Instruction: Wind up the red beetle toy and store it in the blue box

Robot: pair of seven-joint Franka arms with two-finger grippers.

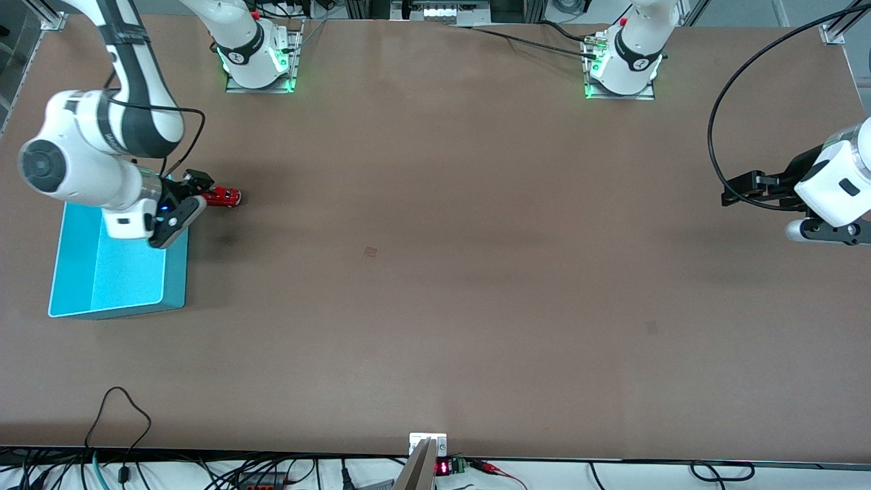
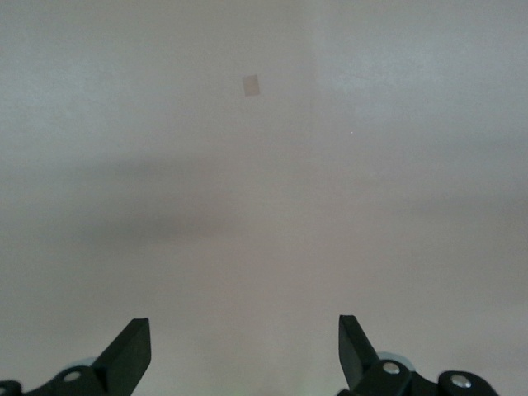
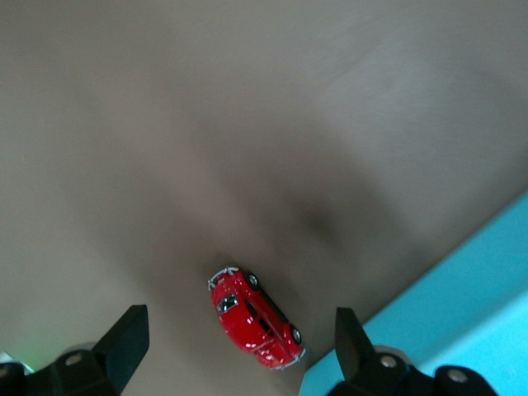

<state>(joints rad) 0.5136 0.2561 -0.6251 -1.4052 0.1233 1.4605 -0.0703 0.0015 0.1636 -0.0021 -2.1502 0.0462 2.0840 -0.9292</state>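
Note:
The red beetle toy (image 1: 224, 197) rests on the brown table just past the blue box's corner, on the side farther from the front camera. In the right wrist view the toy (image 3: 254, 318) lies below and between the spread fingers, touching neither. My right gripper (image 1: 197, 194) (image 3: 239, 313) is open and empty, over the toy and the box's edge. The blue box (image 1: 116, 272) (image 3: 478, 280) stands open at the right arm's end of the table, with nothing visible in it. My left gripper (image 1: 731, 192) (image 2: 245, 323) is open and empty, waiting over bare table at the left arm's end.
Both arm bases (image 1: 257, 61) (image 1: 622, 68) stand along the table's edge farthest from the front camera. Small square marks (image 1: 370, 251) (image 1: 652, 327) sit on the table top; one shows in the left wrist view (image 2: 251, 85). Cables (image 1: 116, 415) run along the edge nearest the front camera.

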